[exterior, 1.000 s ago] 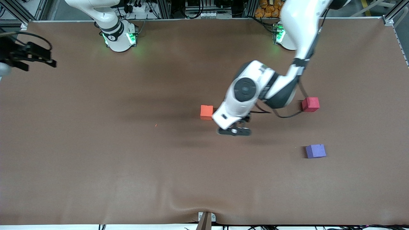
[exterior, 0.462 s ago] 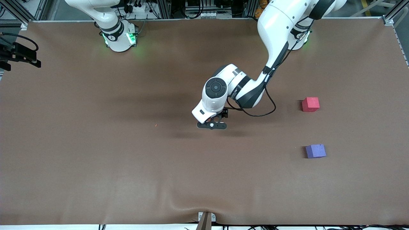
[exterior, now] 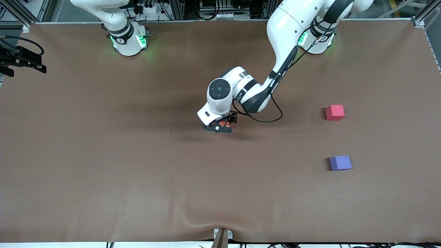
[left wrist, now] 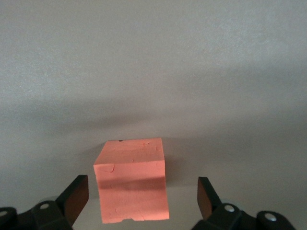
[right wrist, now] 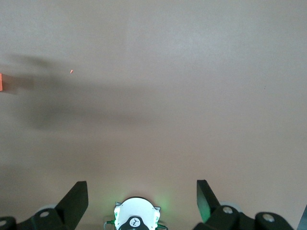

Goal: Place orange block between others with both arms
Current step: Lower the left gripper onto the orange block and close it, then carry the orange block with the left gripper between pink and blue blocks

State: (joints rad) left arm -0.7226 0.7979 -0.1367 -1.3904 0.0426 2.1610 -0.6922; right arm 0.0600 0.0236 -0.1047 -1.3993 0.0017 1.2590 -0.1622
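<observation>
The orange block sits on the brown table near its middle, mostly hidden under the left arm's hand. My left gripper hangs low over it. In the left wrist view the orange block lies between the open left gripper, with a gap on each side. The red-pink cube and the purple cube stand apart toward the left arm's end, the purple one nearer the front camera. My right gripper waits open and empty at the right arm's edge of the table.
The right wrist view shows the open right gripper over bare mat, the right arm's green-lit base below it, and a tiny orange speck. A mount bracket sits at the table's front edge.
The left arm has swung toward the right arm's end and come over the orange block, covering it. The right gripper shifted slightly at the table's edge. No cube has moved.
</observation>
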